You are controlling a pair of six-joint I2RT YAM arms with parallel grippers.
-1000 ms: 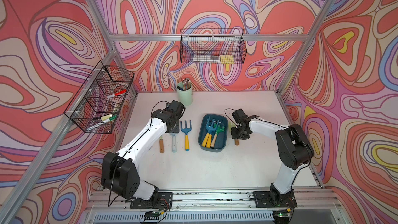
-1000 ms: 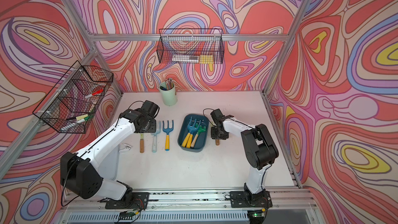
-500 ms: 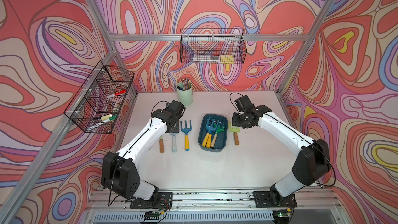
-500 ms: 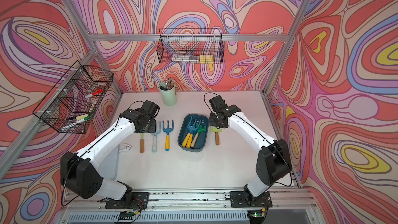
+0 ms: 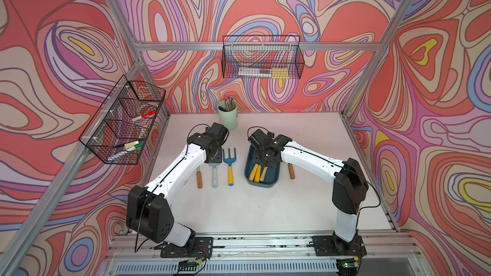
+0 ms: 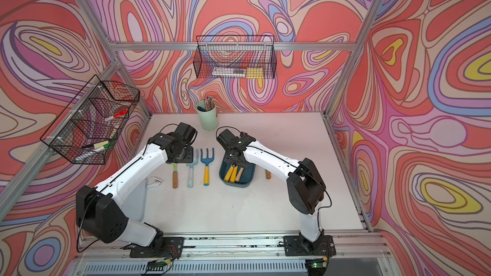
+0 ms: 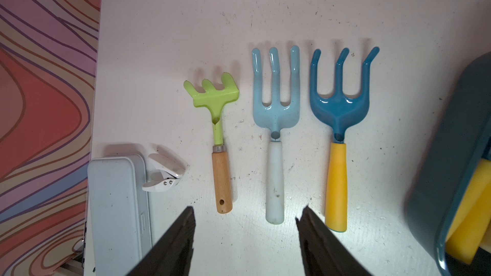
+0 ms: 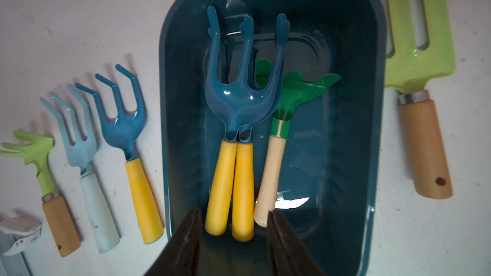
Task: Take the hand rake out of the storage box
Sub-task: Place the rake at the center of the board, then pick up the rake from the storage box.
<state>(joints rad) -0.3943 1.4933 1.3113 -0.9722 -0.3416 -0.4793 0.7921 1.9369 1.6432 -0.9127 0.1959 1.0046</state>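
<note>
1. aim: the right end effector hangs just over the storage box, jaws apart with nothing between them. the left end effector is likewise open and empty, over the three hand tools left of the box.
2. directly below the right one lie the butt ends of two yellow handles, touching side by side. i take the hand rake to be the blue bent-tined tool whose head rests on top of its twin; that choice is a judgement.
3. the jaws now bracket both handles. shift sideways so one jaw drops between the hand rake and the box wall and the other wedges into the seam between the handles, then close on that one alone.
4. just past the twin, a green tool with a pale wooden handle touches it; keep off it.
5. farther ahead the two blue heads nest, tines overlapping. lift straight up and slowly, or the twin may ride along.
6. beyond the box walls a blue fork and a lime fork lie on the surface; set down clear of both.
</note>
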